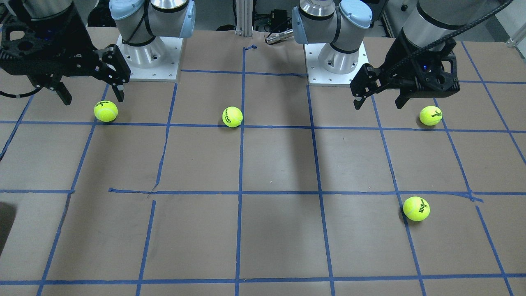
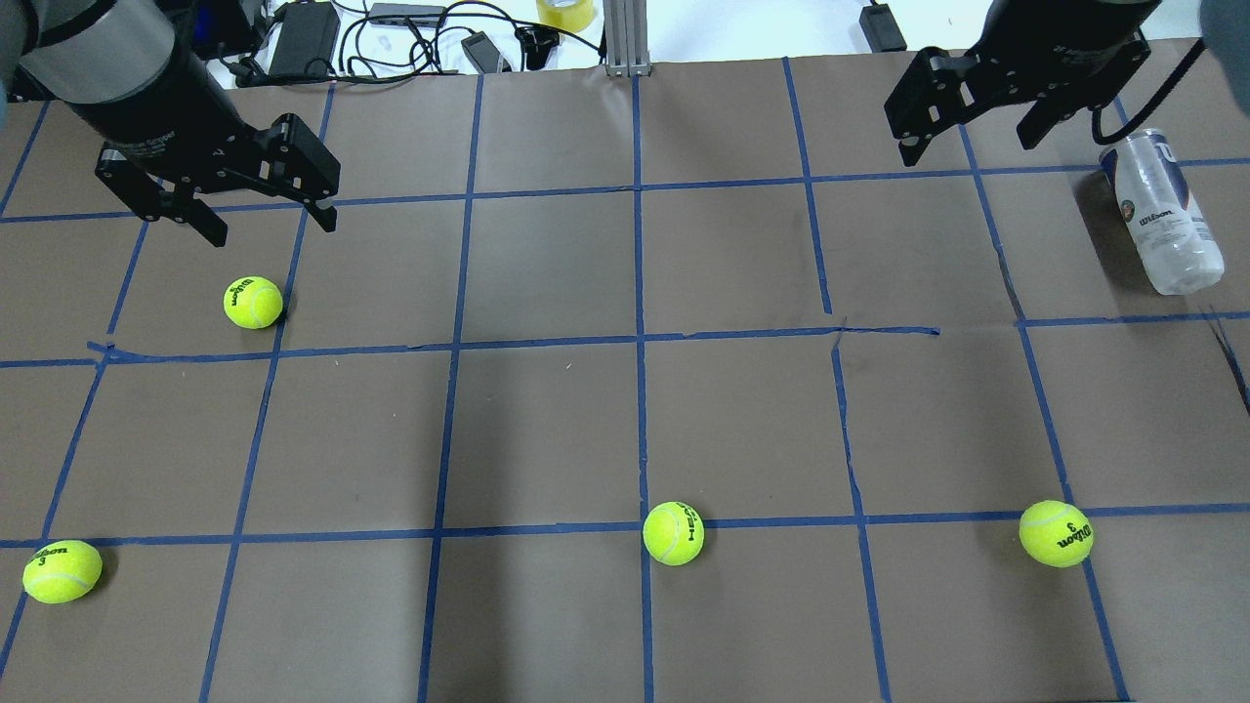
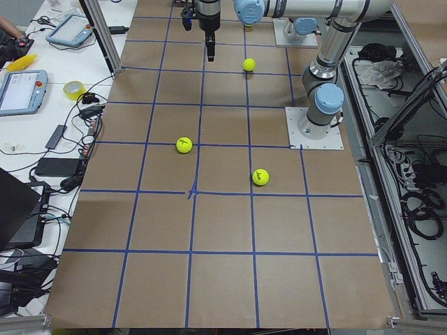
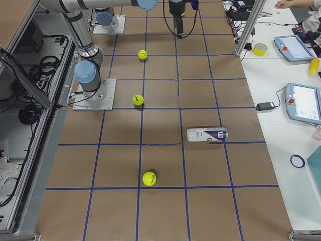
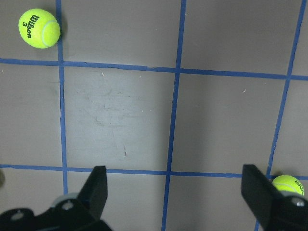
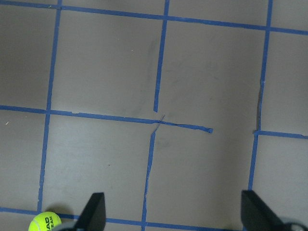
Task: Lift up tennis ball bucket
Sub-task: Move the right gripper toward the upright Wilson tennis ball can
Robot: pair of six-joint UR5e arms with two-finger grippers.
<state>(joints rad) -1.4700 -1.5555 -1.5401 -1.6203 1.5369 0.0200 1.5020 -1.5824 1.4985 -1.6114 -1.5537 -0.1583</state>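
- The job has not really begun. The tennis ball bucket (image 2: 1162,215), a slim clear plastic tube with a white and navy label, lies flat on its side. It rests on the brown paper table (image 2: 547,430) with blue tape lines, and nothing touches it.
- The bucket is on the robot's right side, out at the far part of the table from the robot's base. It looks empty to me, but the plastic is shiny and I can't be sure.
- The black 2-finger right claw (image 2: 969,142) hangs high over the table and points down. Its fingers (image 6: 95,214) are wide apart with nothing between them.
- The right claw's own camera sees only bare table and 1 ball, not the bucket. So I think the claw is not over the bucket yet.
- The black 2-finger left claw (image 2: 271,227) hangs high on the other side, well apart from the bucket. Its fingers (image 5: 96,190) are wide apart too, and empty.
- 4 fuzzy yellow-green tennis balls (image 2: 673,533) lie spread about the table. They are not part of this job, and all of them are well apart from the bucket.
- I think the right arm is the one to use, since the bucket is on its side.
- Next that arm needs to move out over the middle of the tube and turn so its fingers go across the thin way. Then it needs to come down and squeeze.
- The tube is round and smooth, so it may roll or slip if the claw lands off the middle.
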